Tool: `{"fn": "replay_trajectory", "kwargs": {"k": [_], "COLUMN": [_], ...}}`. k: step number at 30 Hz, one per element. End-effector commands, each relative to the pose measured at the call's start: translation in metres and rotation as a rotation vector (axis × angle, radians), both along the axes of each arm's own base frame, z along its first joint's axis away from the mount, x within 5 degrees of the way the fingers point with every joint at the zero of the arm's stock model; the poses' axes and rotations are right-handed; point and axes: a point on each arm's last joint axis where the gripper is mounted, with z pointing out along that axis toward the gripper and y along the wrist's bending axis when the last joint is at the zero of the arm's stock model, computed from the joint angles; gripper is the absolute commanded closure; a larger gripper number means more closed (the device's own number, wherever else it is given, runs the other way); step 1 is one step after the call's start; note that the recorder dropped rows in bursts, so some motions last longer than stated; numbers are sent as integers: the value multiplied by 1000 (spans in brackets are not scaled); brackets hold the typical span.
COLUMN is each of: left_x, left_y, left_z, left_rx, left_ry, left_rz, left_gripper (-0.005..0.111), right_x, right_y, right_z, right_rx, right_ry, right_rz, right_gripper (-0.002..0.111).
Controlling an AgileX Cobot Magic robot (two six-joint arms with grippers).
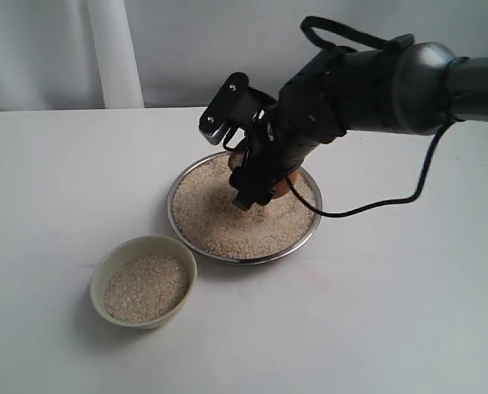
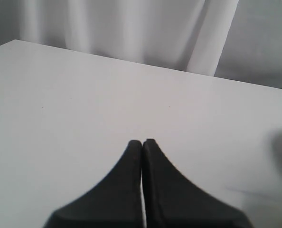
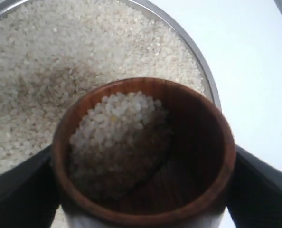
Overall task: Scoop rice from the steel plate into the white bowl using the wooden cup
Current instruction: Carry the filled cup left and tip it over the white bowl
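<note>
right wrist view has the wooden cup (image 3: 143, 152) clamped in the right claw (image 1: 259, 179), one finger on each side of its wall, the mouth tipped over and the inside partly loaded with rice (image 3: 117, 128) banked against the lower side

the cup is held above the steel plate (image 3: 199, 57), near the rim on the side away from the white bowl (image 1: 106, 261), which stands just beside the plate on the surface (image 1: 392, 312) and already holds some grains

the left claw (image 2: 142, 156) is pressed together, holding nothing, over bare surface

to do this scoop well, i would turn the mouth upward before moving on, since the load leans toward the lip and would likely spill back; then stay clear of the plate's rim, carry it slowly across, and tip only once the lip is over the middle of the bowl, low enough that grains don't bounce out
</note>
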Motion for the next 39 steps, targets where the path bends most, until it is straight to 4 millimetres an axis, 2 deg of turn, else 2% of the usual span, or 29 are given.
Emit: {"fn": "replay_trajectory", "kwargs": {"k": [1, 8, 15, 23, 31, 39], "left_x": [1, 1, 1, 1, 1, 1], "left_y": [0, 0, 0, 0, 0, 0], "left_z": [0, 0, 0, 0, 0, 0], "left_rx": [-6, -6, -6, -6, -6, -6], "left_ry": [1, 1, 1, 1, 1, 1], "left_rz": [-2, -2, -2, -2, -2, -2], "left_gripper": [107, 107, 107, 107, 107, 107], "right_x": [-7, -13, -17, -51, -91, -106], "right_y": [-9, -11, -7, 33, 74, 95], "right_z": [13, 5, 7, 12, 15, 30], "right_rx": [174, 191, 170, 64, -75, -217], "right_ry": [-64, -69, -78, -132, -257, -374], "right_rz": [-51, -41, -9, 246, 525, 657], "right_gripper": [108, 108, 108, 108, 108, 108]}}
